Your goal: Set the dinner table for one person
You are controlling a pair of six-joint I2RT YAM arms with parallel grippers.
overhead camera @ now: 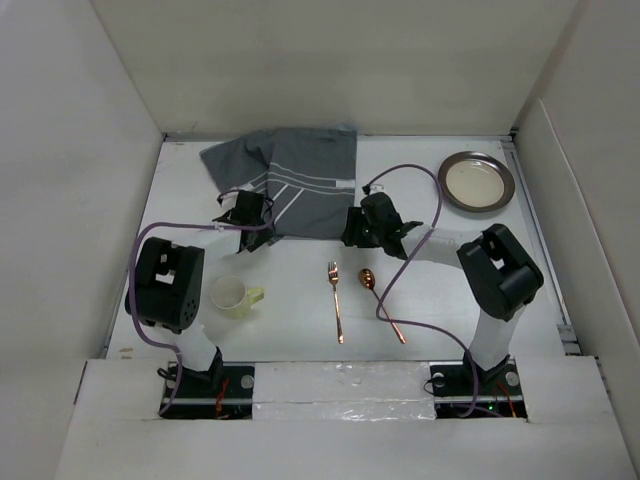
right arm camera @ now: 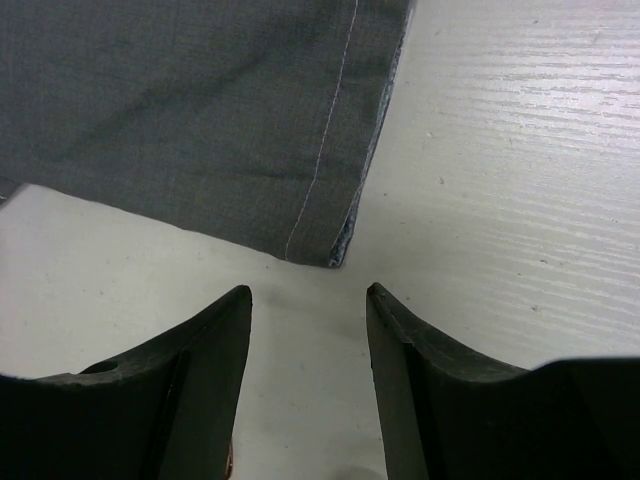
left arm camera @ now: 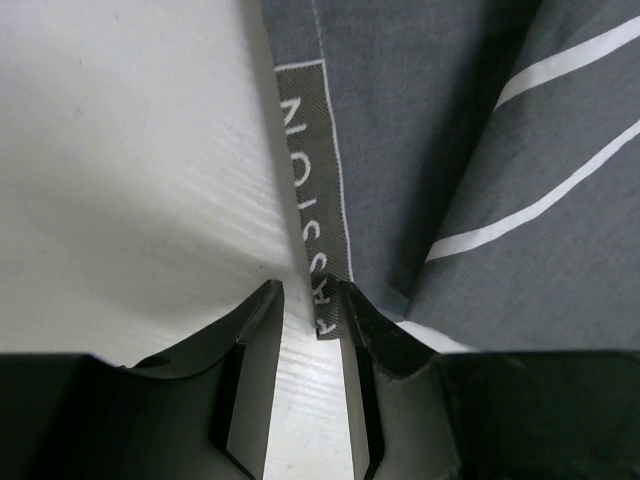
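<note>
top view: the white desk (overhead camera: 290, 335) fills the enclosure floor, smooth and plain, with low white walls around it. a dark grey striped cloth (overhead camera: 300, 180) lies rumpled at the far centre. a round metal plate (overhead camera: 505, 185) sits at the far right, well apart from the rest. nearer the arm bases lie a pale cup (overhead camera: 232, 296) on the left and, side by side at centre, a copper fork (overhead camera: 336, 300) and spoon (overhead camera: 385, 310). purple cables (overhead camera: 410, 167) loop over both arms. the left claw (left arm camera: 308, 295) stands at the cloth's near left corner, fingers narrowly apart, the woven label's tip lying in the gap. the right claw (right arm camera: 308, 292) stands wide apart over bare desk, the cloth's near right corner just beyond its tips, not touching.
</note>
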